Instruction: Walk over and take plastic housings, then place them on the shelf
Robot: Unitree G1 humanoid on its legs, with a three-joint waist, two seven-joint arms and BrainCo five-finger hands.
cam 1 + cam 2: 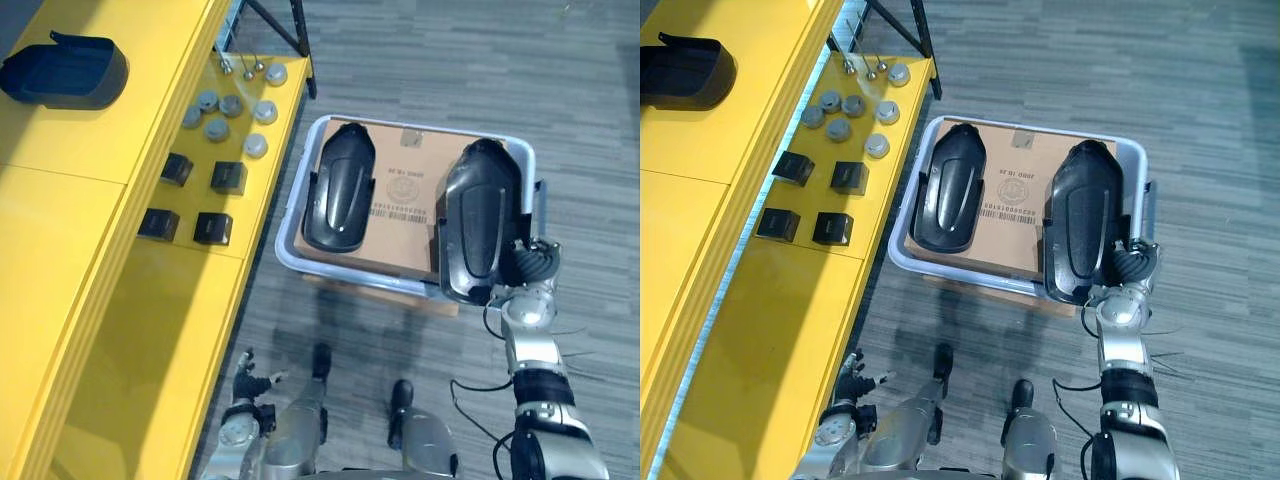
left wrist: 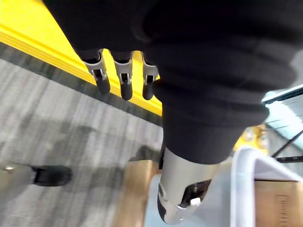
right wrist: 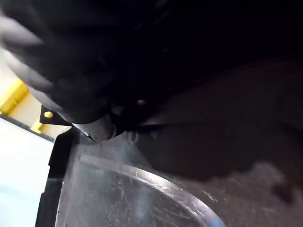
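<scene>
One black plastic housing lies on cardboard in a pale bin [image 1: 350, 276] on the floor, and my right hand holds another raised above it. The left housing [image 1: 340, 185] lies flat and untouched. The right housing [image 1: 480, 215] reaches over the bin's near rim, and my right hand [image 1: 532, 262] is against its near right edge. That hand's fingers show at the housing's edge. Close up in the right wrist view, the housing's shell [image 3: 227, 123] is shiny and scratched, with a curved ridge. My left hand [image 1: 245, 385] hangs low beside the yellow shelf [image 1: 60, 260], open and empty, its fingers [image 2: 125, 80] straight. A third black housing [image 1: 65, 70] rests on the shelf top.
The shelf's lower level holds several grey round caps [image 1: 230, 105] and small black boxes [image 1: 228, 177]. A black stand's legs [image 1: 285, 30] stand behind the bin. Grey striped floor extends to the right of the bin.
</scene>
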